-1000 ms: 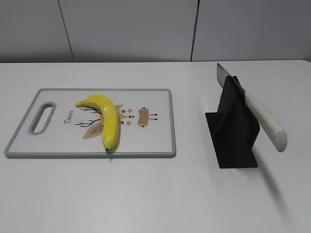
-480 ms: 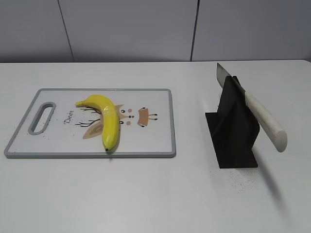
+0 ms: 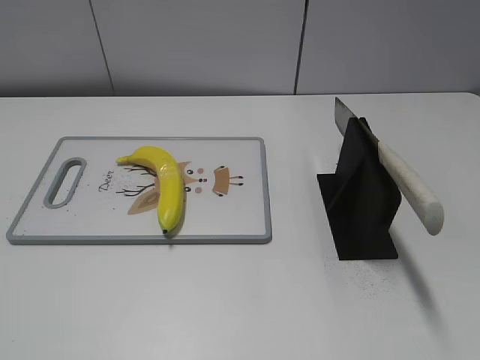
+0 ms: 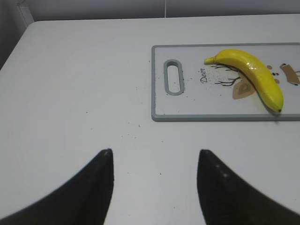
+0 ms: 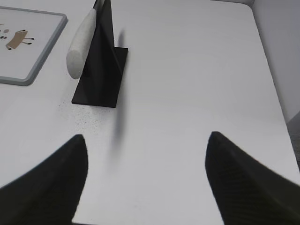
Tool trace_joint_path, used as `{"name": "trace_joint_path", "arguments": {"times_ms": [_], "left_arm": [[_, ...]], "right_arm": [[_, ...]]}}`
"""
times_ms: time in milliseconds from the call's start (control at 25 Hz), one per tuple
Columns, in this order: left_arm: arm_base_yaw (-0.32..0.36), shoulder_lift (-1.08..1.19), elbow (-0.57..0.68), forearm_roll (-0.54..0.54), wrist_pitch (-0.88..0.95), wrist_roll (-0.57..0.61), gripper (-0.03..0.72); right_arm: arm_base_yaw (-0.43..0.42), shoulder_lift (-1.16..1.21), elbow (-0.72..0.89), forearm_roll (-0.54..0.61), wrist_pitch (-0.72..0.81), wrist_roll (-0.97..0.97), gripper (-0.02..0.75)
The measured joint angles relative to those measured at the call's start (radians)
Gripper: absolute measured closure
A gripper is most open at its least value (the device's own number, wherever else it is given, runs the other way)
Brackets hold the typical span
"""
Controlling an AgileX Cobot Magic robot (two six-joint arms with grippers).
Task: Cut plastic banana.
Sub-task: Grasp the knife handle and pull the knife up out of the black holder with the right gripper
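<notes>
Wrist views show left gripper (image 4: 154,157) and right gripper (image 5: 145,140) spread wide, holding nothing.

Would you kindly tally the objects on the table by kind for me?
Plastic banana: 1
Cutting board: 1
Knife: 1
Black knife stand: 1
Total: 4

Ahead of the left gripper (image 4: 154,157), the cutting board (image 4: 197,110) runs off the right edge; beyond the right gripper (image 5: 145,140), the stand (image 5: 104,56) hides the knife (image 5: 80,42) blade
</notes>
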Motion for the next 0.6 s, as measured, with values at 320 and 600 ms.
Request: {"name": "trace_joint_path", "arguments": {"times_ms": [320,600], "left_arm": [[0.000,0.000,0.000,0.000,0.000,0.000,0.152],[0.000,0.000,0.000,0.000,0.000,0.000,0.152]], "right_arm": [[0.000,0.255,-0.189,-0.042,0.032,0.022,0.147],[0.002,0.634,-0.352,0.058,0.089,0.032,0.147]]}}
